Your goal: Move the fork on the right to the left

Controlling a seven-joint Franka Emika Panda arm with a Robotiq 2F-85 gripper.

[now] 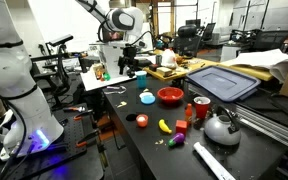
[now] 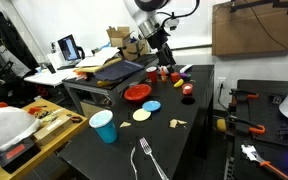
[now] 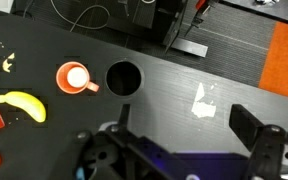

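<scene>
Two light forks (image 2: 147, 160) lie side by side at the near end of the black table (image 2: 199, 110); in an exterior view they show as a pale shape (image 1: 117, 88) at the table's far left. My gripper (image 2: 164, 60) hangs open and empty over the middle of the table, near the forks, and also shows in an exterior view (image 1: 131, 67). In the wrist view the open fingers (image 3: 179, 135) frame bare black table with a white mark (image 3: 202, 100). Part of a fork shows at the right edge of the wrist view.
A small orange cup (image 3: 74, 77), a black ring (image 3: 124, 77) and a banana (image 3: 22, 105) lie under the gripper. A red bowl (image 1: 170, 96), blue disc (image 1: 147, 97), kettle (image 1: 221, 128) and blue cup (image 2: 103, 126) stand on the table.
</scene>
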